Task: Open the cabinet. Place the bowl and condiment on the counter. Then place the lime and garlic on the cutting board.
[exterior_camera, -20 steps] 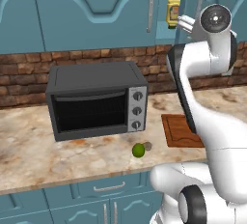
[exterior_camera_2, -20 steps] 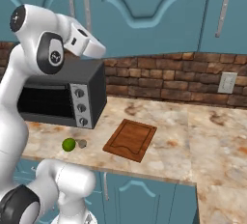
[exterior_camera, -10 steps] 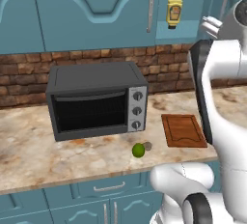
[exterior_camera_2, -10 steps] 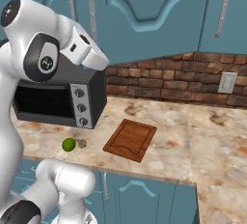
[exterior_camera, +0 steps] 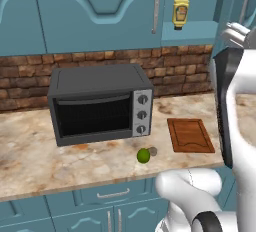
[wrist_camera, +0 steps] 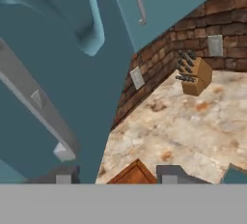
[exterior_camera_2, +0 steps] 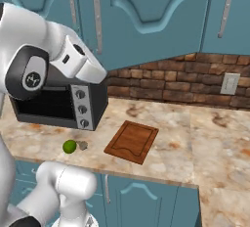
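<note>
The upper cabinet stands open, and a yellow condiment bottle [exterior_camera: 180, 13] sits on its shelf [exterior_camera: 192, 27]. In the hand view, my gripper [wrist_camera: 116, 176] is open, its fingertips [wrist_camera: 63, 175] apart beside the swung door's grey handle [wrist_camera: 41, 105], holding nothing. On the counter lie a green lime [exterior_camera: 143, 155] [exterior_camera_2: 69, 146] and, touching it, a small grey garlic [exterior_camera: 153, 151] [exterior_camera_2: 83, 146]. The brown cutting board [exterior_camera: 190, 135] [exterior_camera_2: 132, 141] lies to their right. The bowl is out of view.
A dark toaster oven [exterior_camera: 99, 103] [exterior_camera_2: 58, 106] stands on the marble counter [exterior_camera: 30, 156] against the brick wall. A knife block [wrist_camera: 195, 76] sits in the far corner. My white arm [exterior_camera: 234, 101] [exterior_camera_2: 44, 57] rises high beside the open door [exterior_camera_2: 146, 20].
My arm has swung away to the right in the left base view, uncovering the condiment bottle on the shelf. The fingers have stayed apart. Lime, garlic and board have not moved.
</note>
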